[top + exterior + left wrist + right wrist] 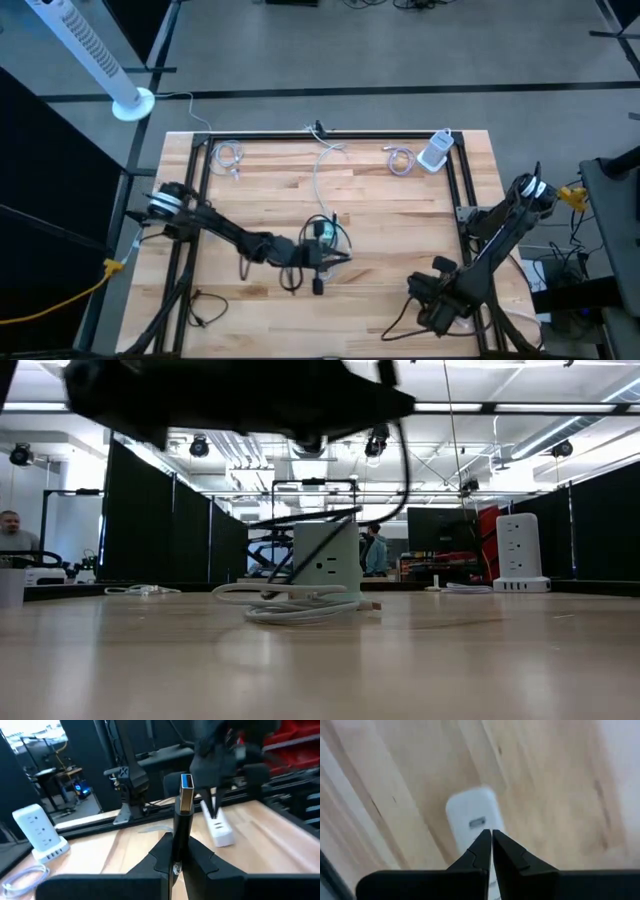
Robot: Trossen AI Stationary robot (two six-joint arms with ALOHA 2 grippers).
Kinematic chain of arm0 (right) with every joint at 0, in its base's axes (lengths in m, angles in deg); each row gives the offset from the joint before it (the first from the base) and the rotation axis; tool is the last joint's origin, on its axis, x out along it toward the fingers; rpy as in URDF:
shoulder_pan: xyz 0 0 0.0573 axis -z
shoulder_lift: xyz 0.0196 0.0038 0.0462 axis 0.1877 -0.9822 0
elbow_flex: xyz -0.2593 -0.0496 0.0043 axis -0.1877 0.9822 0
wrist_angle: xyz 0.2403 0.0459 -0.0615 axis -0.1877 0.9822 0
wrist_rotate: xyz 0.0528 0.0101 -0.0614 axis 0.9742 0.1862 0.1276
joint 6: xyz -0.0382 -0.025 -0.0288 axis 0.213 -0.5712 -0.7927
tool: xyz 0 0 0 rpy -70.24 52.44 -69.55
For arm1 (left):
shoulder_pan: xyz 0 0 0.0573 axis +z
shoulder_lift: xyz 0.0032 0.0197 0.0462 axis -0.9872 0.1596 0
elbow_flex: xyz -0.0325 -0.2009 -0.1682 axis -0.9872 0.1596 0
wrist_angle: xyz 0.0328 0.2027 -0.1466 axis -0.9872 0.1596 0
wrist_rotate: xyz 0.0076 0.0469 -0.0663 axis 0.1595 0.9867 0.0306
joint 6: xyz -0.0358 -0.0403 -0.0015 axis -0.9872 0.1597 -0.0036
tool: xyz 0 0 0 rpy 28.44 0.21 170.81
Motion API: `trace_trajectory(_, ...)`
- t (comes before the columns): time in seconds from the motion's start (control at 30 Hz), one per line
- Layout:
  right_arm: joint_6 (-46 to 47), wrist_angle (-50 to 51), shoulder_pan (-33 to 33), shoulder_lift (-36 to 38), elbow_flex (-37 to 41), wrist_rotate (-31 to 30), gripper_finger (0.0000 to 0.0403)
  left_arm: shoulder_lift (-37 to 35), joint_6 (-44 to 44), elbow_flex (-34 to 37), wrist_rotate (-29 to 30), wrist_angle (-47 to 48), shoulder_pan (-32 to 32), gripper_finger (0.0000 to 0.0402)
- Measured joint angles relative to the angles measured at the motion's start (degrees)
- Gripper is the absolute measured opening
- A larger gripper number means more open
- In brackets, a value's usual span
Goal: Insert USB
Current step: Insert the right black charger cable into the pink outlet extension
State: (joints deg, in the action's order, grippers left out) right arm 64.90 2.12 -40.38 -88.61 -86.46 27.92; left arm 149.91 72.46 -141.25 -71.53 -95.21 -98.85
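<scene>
Gripped upright between the closed fingers of the left claw, the USB plug shows a black body, a silver metal shell and a blue tongue, held above the table centre near a white power cube. Right claw is shut and empty over a white adapter at the table's near right corner.

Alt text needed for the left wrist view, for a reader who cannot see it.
The left end effector is shut on a black USB stick with a silver, blue-tipped plug, pointing up above the light wooden table. A white multi-outlet power tower stands far off, and a white oblong adapter lies beneath the other dark arm.
</scene>
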Motion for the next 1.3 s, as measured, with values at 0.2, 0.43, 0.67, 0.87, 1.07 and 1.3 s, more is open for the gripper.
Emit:
trace_trajectory(0.2,-9.05,-0.03,0.05,1.2,0.09,-19.0,0.0018,5.7,4.27,-10.01,0.06,1.98,1.76,0.0012)
trace_trajectory(0.43,-18.46,0.17,-0.21,2.02,0.11,-44.97,0.0095,6.75,4.36,-17.84,-1.88,9.71,2.13,0.0012)
trace_trajectory(0.67,-23.17,-0.2,0.1,2.45,-1.83,-55.71,0.0143,6.73,12.82,-19.11,3.28,15.15,2.52,0.0012)
trace_trajectory(0.87,-24.46,-0.34,2.4,2.45,-5.0,-55.71,0.0146,6.73,16.73,-18.58,7.75,15.28,4.28,0.0012)
trace_trajectory(1.07,-31.71,-0.38,6.88,2.45,-5.9,-55.64,0.0132,6.73,16.66,-18.35,7.77,16.98,5.5,0.0012)
trace_trajectory(1.3,-38.72,-0.84,11.57,2.45,-5.9,-53.54,0.0115,6.69,16.81,-18.3,7.61,20.48,5.67,0.0012)
